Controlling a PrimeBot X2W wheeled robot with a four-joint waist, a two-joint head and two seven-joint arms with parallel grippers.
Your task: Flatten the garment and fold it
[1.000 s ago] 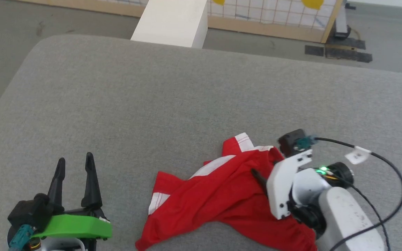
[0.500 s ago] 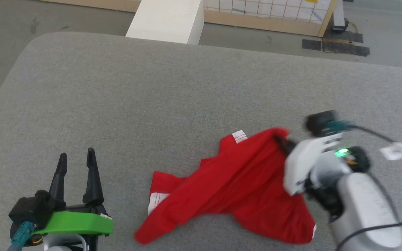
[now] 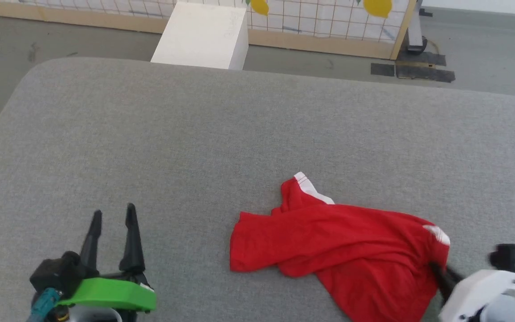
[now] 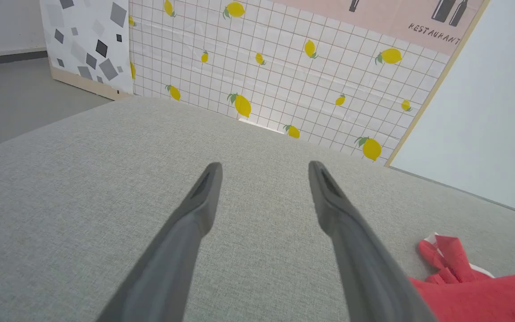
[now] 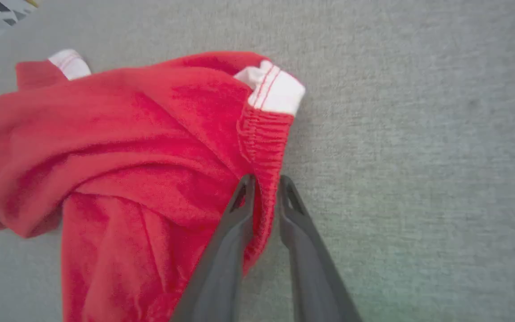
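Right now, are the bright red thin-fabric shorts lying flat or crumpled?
Crumpled: the bright red shorts lie in bunched folds on the grey cushioned surface, layers overlapping, with the right hand opening around their gathered waistband edge.

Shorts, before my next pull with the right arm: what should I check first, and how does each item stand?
1. Right gripper grip on the shorts: not ok, jaws opening around the waistband edge.
2. Layers between the jaws, one or both: cannot tell.
3. Left gripper free: ok, open, empty, apart from the shorts.
4. Shorts flat: not ok, bunched and creased.
5. Room to spread on the surface: ok, bare grey ahead and to the left.
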